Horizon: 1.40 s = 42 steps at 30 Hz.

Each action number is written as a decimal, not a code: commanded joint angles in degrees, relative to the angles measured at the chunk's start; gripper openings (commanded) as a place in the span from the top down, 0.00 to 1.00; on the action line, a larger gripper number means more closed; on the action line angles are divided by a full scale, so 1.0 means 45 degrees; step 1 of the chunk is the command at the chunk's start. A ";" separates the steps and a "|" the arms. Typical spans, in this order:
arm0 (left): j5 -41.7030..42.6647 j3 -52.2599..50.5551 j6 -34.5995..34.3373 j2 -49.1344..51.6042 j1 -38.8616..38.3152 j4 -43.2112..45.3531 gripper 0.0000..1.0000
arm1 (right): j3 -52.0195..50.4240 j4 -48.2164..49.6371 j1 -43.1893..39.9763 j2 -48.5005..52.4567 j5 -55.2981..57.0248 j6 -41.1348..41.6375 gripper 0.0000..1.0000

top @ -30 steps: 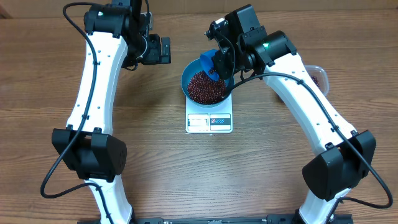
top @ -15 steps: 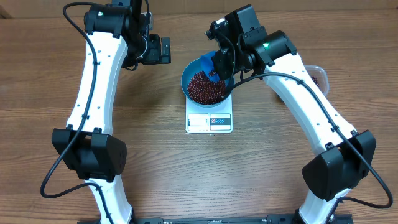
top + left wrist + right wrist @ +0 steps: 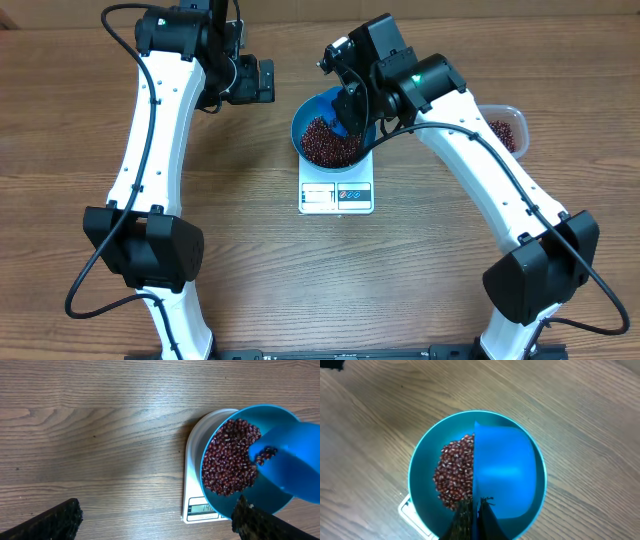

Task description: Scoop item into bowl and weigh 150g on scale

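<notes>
Left jaws apart; right jaws seemingly clamped on the scoop (image 3: 505,475) above the beans (image 3: 452,475) in the bowl (image 3: 422,482).

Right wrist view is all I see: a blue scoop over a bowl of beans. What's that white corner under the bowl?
Observer: A white scale. The bowl stands on it, and the display faces the robot's base.
Operator: Where do the beans come from?
Observer: A clear tub holding more of them sits to the robot's right of the bowl.
Operator: Is the other arm helping?
Observer: No. The left tool hangs open and empty to the robot's left of the bowl, touching nothing.
</notes>
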 commanded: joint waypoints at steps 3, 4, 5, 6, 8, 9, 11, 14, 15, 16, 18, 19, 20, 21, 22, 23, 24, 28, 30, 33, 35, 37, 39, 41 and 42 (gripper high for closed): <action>0.0097 0.0267 0.0335 -0.0369 0.0029 0.0044 0.00 | 0.0389 0.0112 0.0092 -0.0442 0.0520 -0.0049 0.96; 0.0097 0.0267 0.0335 -0.0369 0.0029 0.0044 0.00 | 0.0389 0.0155 0.0092 -0.0442 0.0617 0.0194 0.96; 0.0097 0.0267 0.0335 -0.0369 0.0029 0.0044 0.00 | 0.0389 0.0194 0.0092 -0.0442 0.0389 0.0228 0.96; 0.0097 0.0267 0.0335 -0.0369 0.0029 0.0044 0.00 | 0.0389 0.0180 0.0092 -0.0442 -0.0102 0.0029 0.96; 0.0097 0.0267 0.0335 -0.0369 0.0029 0.0044 0.00 | 0.0389 0.0185 0.0092 -0.0442 0.0690 0.0209 0.96; 0.0097 0.0267 0.0340 -0.0369 0.0029 0.0044 0.00 | 0.0389 0.0194 0.0092 -0.0442 0.0772 0.0491 0.96; 0.0097 0.0267 0.0335 -0.0369 0.0029 0.0044 0.01 | 0.0389 0.0180 0.0083 -0.0442 0.0321 0.0384 0.96; 0.0097 0.0267 0.0335 -0.0369 0.0029 0.0044 0.00 | 0.0389 0.0146 0.0107 -0.0442 0.0593 0.0243 0.96; 0.0097 0.0267 0.0335 -0.0369 0.0029 0.0044 0.00 | 0.0389 0.0146 0.0107 -0.0442 0.0321 0.0228 0.96; 0.0097 0.0267 0.0335 -0.0369 0.0029 0.0044 0.00 | 0.0389 0.0146 0.0107 -0.0442 0.0214 0.0228 0.96; 0.0102 0.0267 0.0335 -0.0369 0.0029 0.0044 0.00 | 0.0389 0.0141 0.0107 -0.0442 0.0194 0.0228 0.96; 0.0097 0.0267 0.0335 -0.0369 0.0029 0.0044 0.00 | 0.0389 0.0141 0.0107 -0.0442 0.0194 0.0233 0.96; 0.0097 0.0272 0.0335 -0.0369 0.0029 0.0044 0.00 | 0.0389 0.0141 0.0107 -0.0442 0.0194 0.0233 0.96; 0.0097 0.0267 0.0335 -0.0369 0.0029 0.0044 0.00 | 0.0389 0.0141 0.0107 -0.0442 0.0194 0.0233 0.96; 0.0097 0.0267 0.0335 -0.0369 0.0029 0.0044 0.00 | 0.0389 0.0141 0.0107 -0.0442 0.0194 0.0233 0.96; 0.0097 0.0267 0.0335 -0.0369 0.0029 0.0044 0.00 | 0.0389 0.0141 0.0107 -0.0442 0.0199 0.0233 0.96; 0.0097 0.0267 0.0335 -0.0369 0.0029 0.0044 0.00 | 0.0389 0.0141 0.0107 -0.0442 0.0199 0.0228 0.96; 0.0097 0.0267 0.0335 -0.0369 0.0029 0.0044 0.01 | 0.0389 0.0141 0.0107 -0.0442 0.0199 0.0228 0.95; 0.0097 0.0267 0.0335 -0.0369 0.0029 0.0044 0.00 | 0.0389 0.0146 0.0102 -0.0442 0.0253 0.0228 0.95; 0.0097 0.0267 0.0335 -0.0369 0.0029 0.0044 0.01 | 0.0389 0.0141 0.0083 -0.0442 0.0325 0.0238 0.95; 0.0102 0.0267 0.0335 -0.0369 0.0029 0.0044 0.00 | 0.0389 -0.0092 0.0151 -0.0442 -0.0777 -0.0039 0.96; 0.0097 0.0267 0.0335 -0.0369 0.0029 0.0044 0.00 | 0.0389 -0.0476 0.0311 -0.0442 -0.0894 -0.1020 0.96; 0.0097 0.0267 0.0335 -0.0369 0.0029 0.0044 0.00 | 0.0389 -0.0257 0.0321 -0.0442 0.0267 -0.0306 0.96; 0.0097 0.0267 0.0335 -0.0369 0.0029 0.0044 0.01 | 0.0389 0.0121 0.0296 -0.0442 0.0219 0.0321 0.96; 0.0102 0.0267 0.0335 -0.0369 0.0029 0.0044 0.00 | 0.0389 0.0151 0.0296 -0.0442 0.0180 0.0253 0.96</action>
